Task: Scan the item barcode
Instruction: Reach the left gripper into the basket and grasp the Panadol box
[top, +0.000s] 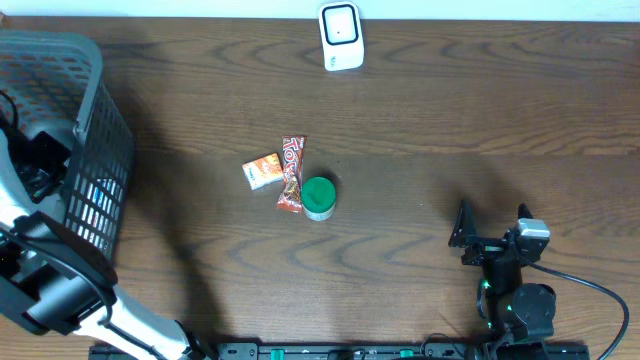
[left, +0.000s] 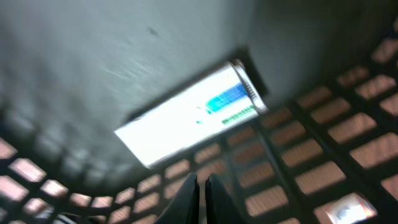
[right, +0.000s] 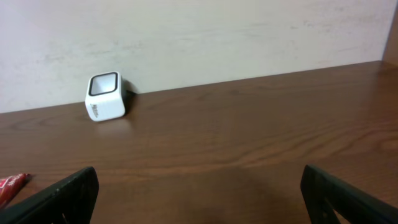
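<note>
Your left tool (left: 200, 182) is clenched empty inside the basket (top: 100, 120); the white packet (left: 189, 118) lies just ahead of its tips, long axis slanting up to the right. Your right tool (right: 199, 173) hangs released, well apart, facing the scanner (right: 104, 96)

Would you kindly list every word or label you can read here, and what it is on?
Nothing reads clearly.
Red wrapper: white lettering, too small.
Orange packet: print too small.
White scanner: side mark blurred.
White pack: blue-green print, blurred.
</note>
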